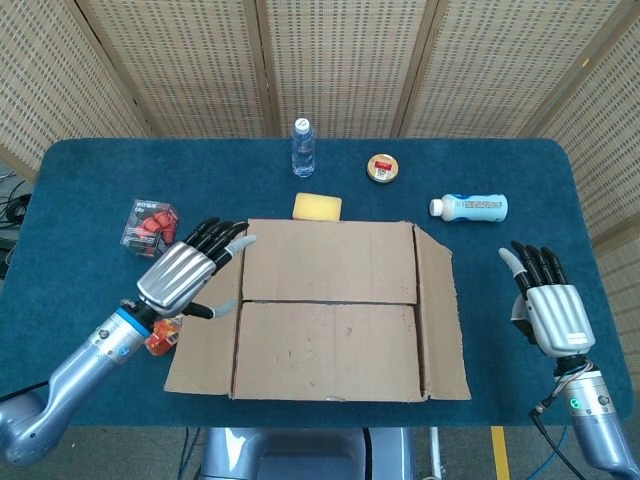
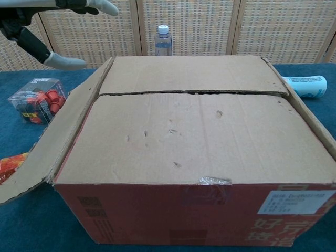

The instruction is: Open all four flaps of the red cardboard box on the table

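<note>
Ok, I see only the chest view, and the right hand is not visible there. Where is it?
Observer: The right hand is over the table, to the right of the box. It is apart from the right flap, with its fingers spread and holding nothing.
Operator: And the left hand? I see only some fingers at my top edge.
Observer: The left hand is above the left flap, with its fingertips near the box's back left corner. It holds nothing.
Operator: Is something hidden behind the box?
Observer: Yes, a yellow sponge lies just behind the back edge.
</note>
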Motion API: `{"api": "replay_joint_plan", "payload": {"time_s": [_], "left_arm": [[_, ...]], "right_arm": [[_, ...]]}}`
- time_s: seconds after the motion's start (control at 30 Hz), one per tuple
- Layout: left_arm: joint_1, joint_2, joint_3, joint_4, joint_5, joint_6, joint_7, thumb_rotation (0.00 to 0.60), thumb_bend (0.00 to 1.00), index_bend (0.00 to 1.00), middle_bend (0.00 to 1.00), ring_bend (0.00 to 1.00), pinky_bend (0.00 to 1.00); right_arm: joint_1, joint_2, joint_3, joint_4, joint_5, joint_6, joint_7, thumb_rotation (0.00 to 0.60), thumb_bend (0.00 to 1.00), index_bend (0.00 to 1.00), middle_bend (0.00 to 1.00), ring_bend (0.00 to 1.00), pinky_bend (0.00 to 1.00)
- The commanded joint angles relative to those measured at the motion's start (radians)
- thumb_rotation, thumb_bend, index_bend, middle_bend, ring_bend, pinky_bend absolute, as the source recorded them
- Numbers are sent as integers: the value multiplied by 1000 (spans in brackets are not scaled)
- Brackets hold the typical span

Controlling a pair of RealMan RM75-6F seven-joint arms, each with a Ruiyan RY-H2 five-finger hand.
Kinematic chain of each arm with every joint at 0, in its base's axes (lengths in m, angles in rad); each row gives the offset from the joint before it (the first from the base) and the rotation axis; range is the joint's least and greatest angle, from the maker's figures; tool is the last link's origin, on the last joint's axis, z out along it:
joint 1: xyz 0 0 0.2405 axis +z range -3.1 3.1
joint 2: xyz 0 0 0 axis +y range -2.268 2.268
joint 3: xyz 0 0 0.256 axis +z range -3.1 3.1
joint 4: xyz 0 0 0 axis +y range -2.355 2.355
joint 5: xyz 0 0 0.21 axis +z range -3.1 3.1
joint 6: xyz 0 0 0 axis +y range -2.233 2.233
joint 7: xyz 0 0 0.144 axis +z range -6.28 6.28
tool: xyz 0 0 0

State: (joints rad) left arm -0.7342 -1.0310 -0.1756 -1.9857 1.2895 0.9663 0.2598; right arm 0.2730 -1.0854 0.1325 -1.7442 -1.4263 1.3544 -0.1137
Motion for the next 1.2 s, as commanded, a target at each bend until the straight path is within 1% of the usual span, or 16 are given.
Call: {"api": "replay_joint_plan", "payload": {"time_s": [0.03, 0.33, 0.77, 1.0, 1.2], "left_arm": [[-23, -33, -13, -5, -37, -3, 43, 472, 324, 0, 0, 0, 0], [-74, -108, -10, 15, -124, -20, 150, 481, 324, 0, 0, 0, 0], [-132, -221, 4, 60, -236, 5, 293, 481, 322, 0, 0, 0, 0], [-148, -260, 9, 82, -279, 25, 326, 481, 320, 0, 0, 0, 0], [-156, -259, 15, 74, -305, 20, 327, 480, 316, 0, 0, 0, 0]], "right_arm": [[-1, 1, 1, 2, 1, 1, 4, 600, 956, 66, 39, 0, 0], [-3, 1, 3, 19, 9, -4, 23, 600, 956, 66, 39, 0, 0], [-9, 4, 4, 35, 11, -3, 49, 600, 956, 66, 39, 0, 0], [-16, 9, 2, 40, 9, 3, 62, 600, 956, 66, 39, 0, 0], [-19, 10, 4, 45, 11, 7, 68, 600, 956, 66, 39, 0, 0]]}}
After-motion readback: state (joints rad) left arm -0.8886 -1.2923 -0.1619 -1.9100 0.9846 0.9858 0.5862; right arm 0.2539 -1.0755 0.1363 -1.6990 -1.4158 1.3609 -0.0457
